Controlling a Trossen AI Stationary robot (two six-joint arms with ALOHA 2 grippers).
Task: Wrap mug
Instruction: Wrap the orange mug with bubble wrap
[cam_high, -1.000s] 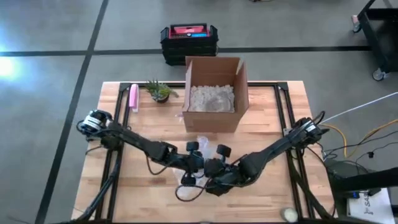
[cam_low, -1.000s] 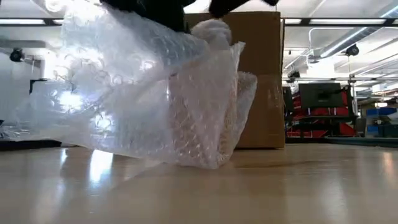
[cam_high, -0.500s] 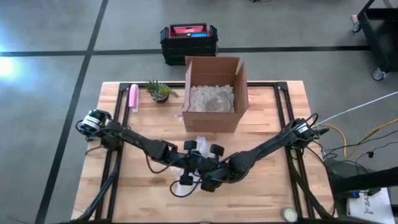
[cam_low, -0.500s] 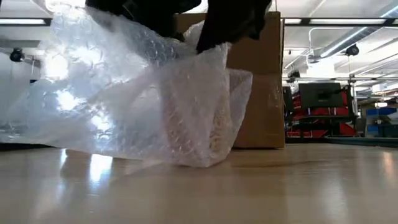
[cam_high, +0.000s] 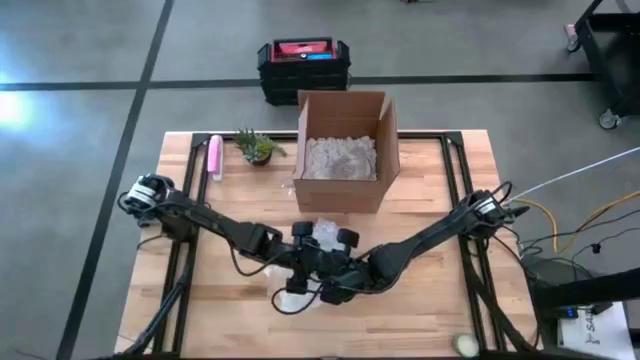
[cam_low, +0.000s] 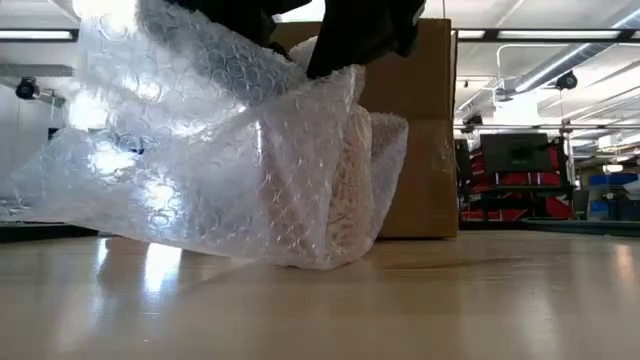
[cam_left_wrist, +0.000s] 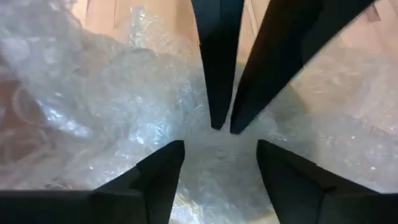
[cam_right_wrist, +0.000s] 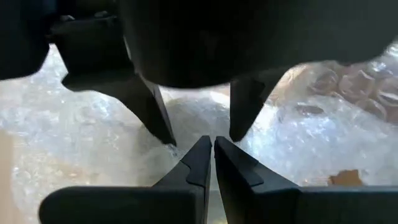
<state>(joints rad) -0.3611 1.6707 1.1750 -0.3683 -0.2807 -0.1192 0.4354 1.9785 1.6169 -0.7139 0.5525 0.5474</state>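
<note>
**Status.** The bubble wrap (cam_low: 190, 150) rests on the table (cam_low: 420, 310) as a loose bundle. A pale upright form showing faintly through it is judged to be the mug (cam_low: 300, 205). In the high view the bundle lies just at 6 o'clock of the table centre, with the open cardboard box (cam_high: 345, 190) near, at 12 o'clock of it.

**Hands.**
- Both hands meet over the top of the bundle.
- The left hand (cam_left_wrist: 221, 144) comes in from 9 o'clock. Its fingers stand apart, straddling the film and gripping nothing.
- The right hand (cam_right_wrist: 213, 140) comes in from 3 o'clock. Its fingers are together and appear to nip a fold of the film.

**Change.**
- Over the last second the right hand has stayed at about 4 o'clock of the bundle, shifting only slightly. It now points tip to tip at the left hand.
- In the low view the upper flap has been drawn down and across, so the film lies closer over the mug.

**Meaning for the task.** The flap is judged folded over but not secured; one side of the wrap still spreads wide toward 9 o'clock. Wrapping is partly done. If the right hand releases, the fold may spring back.
</note>
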